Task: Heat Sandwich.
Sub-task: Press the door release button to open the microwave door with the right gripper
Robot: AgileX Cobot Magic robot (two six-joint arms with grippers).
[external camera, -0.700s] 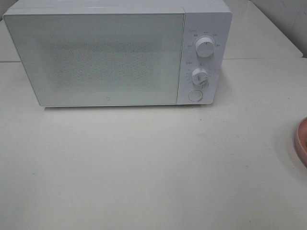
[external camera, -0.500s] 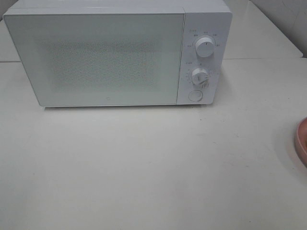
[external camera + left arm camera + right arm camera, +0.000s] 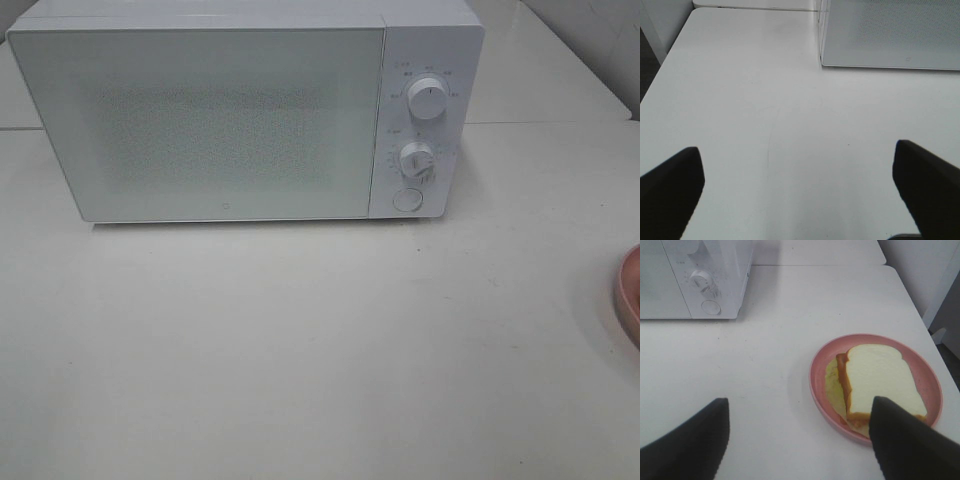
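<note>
While the door (image 3: 200, 120) of the microwave (image 3: 428, 40) stands shut, we judge that the task has not started: nothing is held and nothing is inside that we can see.

Scene, largest first. The white table (image 3: 300, 350) carries everything. The microwave sits at its back, front face turned toward the arms, presumably so that door and controls can be reached head-on. A broad bare stretch of table lies in front of it, which gives room for a door to swing and for both arms to travel.

The pink plate (image 3: 820, 375) lies well apart from the microwave on the right side, cut off by the high view's border. The table edge runs near it on the side away from the microwave, so we see little margin there for a sideways slide.

The sandwich (image 3: 882, 377) lies flat on the plate, white slice uppermost, filling showing at one edge. We judge that the plate keeps it liftable as one unit.

The right gripper (image 3: 800, 400) hovers near the plate, jaws spread wide, one finger overlapping the plate rim in its own view; we cannot tell if it touches. The left gripper (image 3: 795, 146) hangs over bare table near the microwave's left corner, jaws wide apart and empty.

Controls: upper dial (image 3: 427, 100), lower dial (image 3: 416, 160), round button (image 3: 407, 200), all unobstructed.
</note>
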